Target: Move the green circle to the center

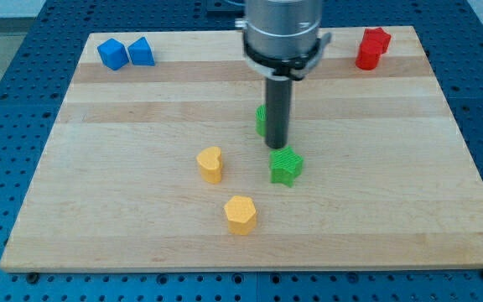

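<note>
My tip (pixel 277 147) sits right in front of the green circle (pixel 261 120), which is mostly hidden behind the rod, so I'm only guessing it's touching. The end effector is a bare rod, nothing to open or hold. The circle already lies close to the middle of the worktop (pixel 124 218). Just below it towards the view's bottom is the green star (pixel 286 166), nearly against my tip. Further off from the circle, down and to the view's left, sit the yellow heart (pixel 210 164) and the yellow hexagon (pixel 241 214). Risk here: any push downward shunts the star instead, or the circle slips sideways off the rod.
</note>
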Motion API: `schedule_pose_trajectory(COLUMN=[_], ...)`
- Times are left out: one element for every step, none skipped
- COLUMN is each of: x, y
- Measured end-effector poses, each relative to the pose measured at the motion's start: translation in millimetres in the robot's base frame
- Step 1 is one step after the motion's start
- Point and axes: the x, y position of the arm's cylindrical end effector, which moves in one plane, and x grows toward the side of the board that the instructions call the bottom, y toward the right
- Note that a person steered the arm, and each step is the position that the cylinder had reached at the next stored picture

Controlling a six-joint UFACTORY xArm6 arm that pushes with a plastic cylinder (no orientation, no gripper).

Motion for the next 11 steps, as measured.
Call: schedule_pose_trajectory(x=[-14,-29,-29,-29,-26,-13,-4,35,69,78,78], y=[24,17,-4,-12,-11,15,53,63,67,62,50])
